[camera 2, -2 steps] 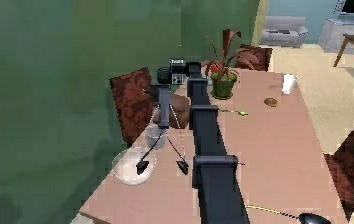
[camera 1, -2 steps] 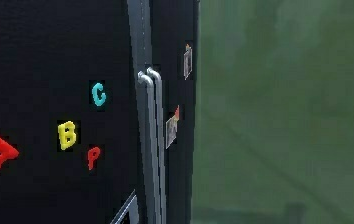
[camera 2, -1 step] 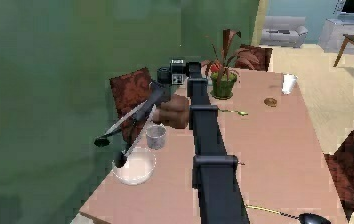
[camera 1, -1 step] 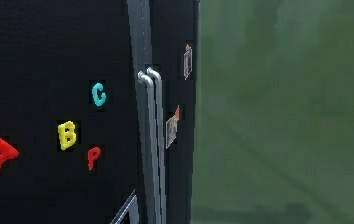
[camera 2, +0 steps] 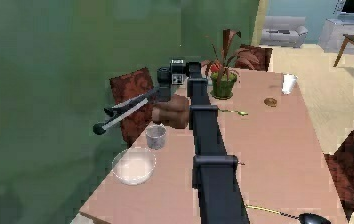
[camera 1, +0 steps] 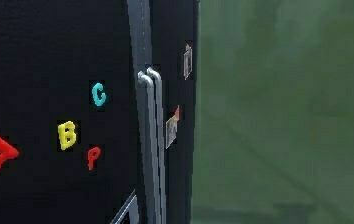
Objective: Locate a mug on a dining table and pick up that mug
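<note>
- The end effector (camera 2: 105, 122) sits at the far end of the arm (camera 2: 210, 150). Its 2 thin fingers (camera 2: 135, 104) slant toward the arm side view's left, in front of a chair (camera 2: 135, 82).
- Its fingers are slightly apart, and it holds nothing.
- The grey mug (camera 2: 156, 137) stands upright on the worktop (camera 2: 275, 150), just left of the arm, between a white bowl (camera 2: 133, 167) and a brown lump (camera 2: 175, 112).
- A potted plant (camera 2: 223, 78) stands farther out on the worktop.
- Forward view: a black fridge (camera 1: 45, 60) carries 4 letter magnets (camera 1: 68, 134).
</note>
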